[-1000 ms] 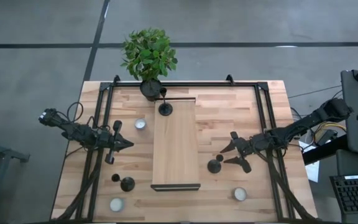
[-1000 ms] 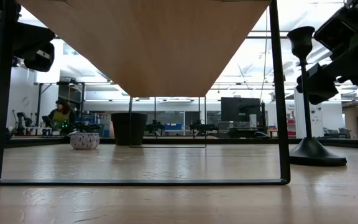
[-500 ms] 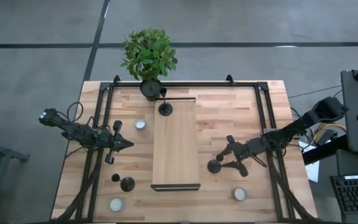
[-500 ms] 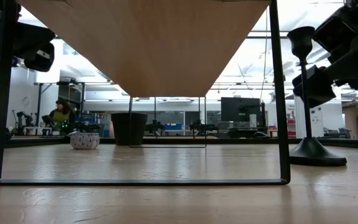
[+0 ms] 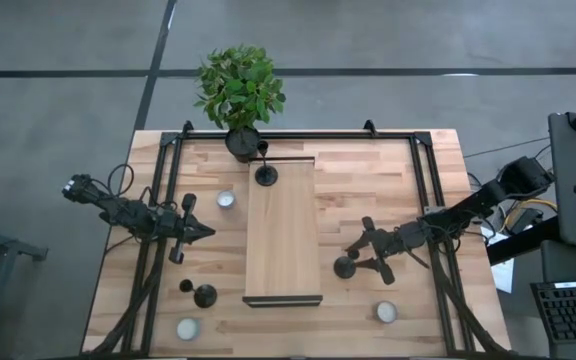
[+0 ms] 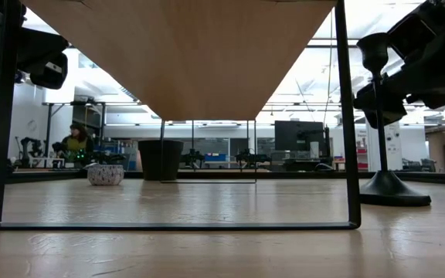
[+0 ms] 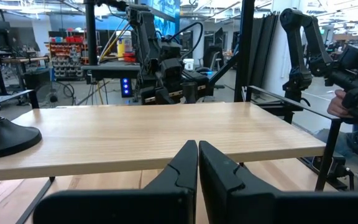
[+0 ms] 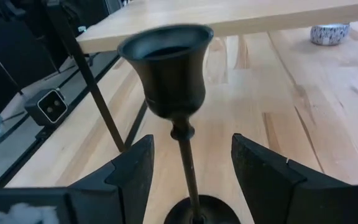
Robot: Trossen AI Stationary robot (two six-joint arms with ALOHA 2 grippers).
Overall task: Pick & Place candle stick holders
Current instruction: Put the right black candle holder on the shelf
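Three matte-black candle stick holders stand upright on their disc bases. One (image 5: 266, 175) is on the far end of the raised wooden shelf (image 5: 282, 240), and it also shows in the left wrist view (image 7: 5, 134). One (image 5: 205, 295) is on the table at the near left. One (image 5: 345, 266) is on the table just right of the shelf. My right gripper (image 5: 356, 256) is open, its fingers on either side of this holder's thin stem (image 8: 188, 168) below the cup (image 8: 166, 68), without touching it. My left gripper (image 5: 203, 232) is shut and empty, left of the shelf.
White tealights sit on the table (image 5: 226, 199), (image 5: 187, 328), (image 5: 386, 312). A plant in a black pot (image 5: 243, 143) stands at the far edge. The shelf's thin black legs (image 6: 346, 116) stand close to the right-hand holder. A black frame (image 5: 423, 190) runs along the table sides.
My right gripper has gone toward the table's left edge, up to the holder beside the shelf, and its open fingers now stand around the stem. The holder has stayed where it was.
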